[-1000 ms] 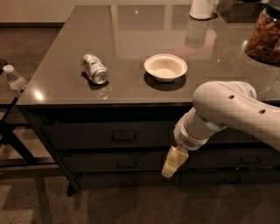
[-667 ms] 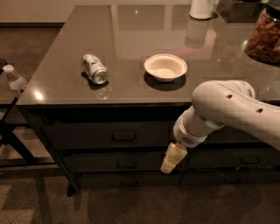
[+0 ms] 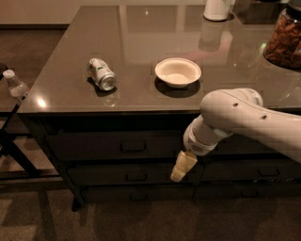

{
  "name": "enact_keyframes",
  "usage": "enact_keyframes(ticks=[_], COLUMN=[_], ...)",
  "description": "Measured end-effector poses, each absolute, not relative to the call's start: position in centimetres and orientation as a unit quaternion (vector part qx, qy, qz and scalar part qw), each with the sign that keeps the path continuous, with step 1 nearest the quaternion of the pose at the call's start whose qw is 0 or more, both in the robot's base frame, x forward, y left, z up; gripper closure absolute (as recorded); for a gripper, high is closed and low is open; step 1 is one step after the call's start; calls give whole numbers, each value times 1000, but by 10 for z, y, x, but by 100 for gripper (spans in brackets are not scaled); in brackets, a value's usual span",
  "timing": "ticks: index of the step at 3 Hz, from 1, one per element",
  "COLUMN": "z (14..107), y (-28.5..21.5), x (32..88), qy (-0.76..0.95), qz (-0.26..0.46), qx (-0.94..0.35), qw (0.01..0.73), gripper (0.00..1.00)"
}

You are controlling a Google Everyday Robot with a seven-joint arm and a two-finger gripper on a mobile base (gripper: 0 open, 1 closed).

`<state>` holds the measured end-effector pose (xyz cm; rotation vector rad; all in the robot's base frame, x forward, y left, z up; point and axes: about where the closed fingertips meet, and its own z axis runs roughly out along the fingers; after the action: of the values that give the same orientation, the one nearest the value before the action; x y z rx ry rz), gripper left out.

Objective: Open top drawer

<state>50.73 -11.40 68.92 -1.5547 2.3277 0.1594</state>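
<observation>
The top drawer (image 3: pixel 94 147) is a wide dark front just under the counter top, and it is closed. Its small dark loop handle (image 3: pixel 133 147) sits at the centre of the front. My gripper (image 3: pixel 181 166), pale yellow at the end of the white arm (image 3: pixel 235 117), hangs in front of the cabinet. It is to the right of the handle and a little lower, level with the gap between the top drawer and the one below. It does not touch the handle.
On the glossy counter (image 3: pixel 61 94) a can (image 3: pixel 102 74) lies on its side and a white bowl (image 3: pixel 178 71) stands. A jar of nuts (image 3: pixel 284 40) and a white container (image 3: pixel 217 9) are at the back right. Lower drawers (image 3: pixel 136 177) sit beneath. A bottle (image 3: pixel 14 84) stands on a black frame at the left.
My gripper has edged slightly left and up across the cabinet front. The drawer, can and bowl have not moved.
</observation>
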Motion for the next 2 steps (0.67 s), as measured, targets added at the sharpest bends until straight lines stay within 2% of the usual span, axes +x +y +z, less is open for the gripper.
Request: enact_keyframes(ticks=[2], z=[674], y=[-115], x=[537], qy=[815], qz=[49], qx=[-551], qw=[171], gripper=[0])
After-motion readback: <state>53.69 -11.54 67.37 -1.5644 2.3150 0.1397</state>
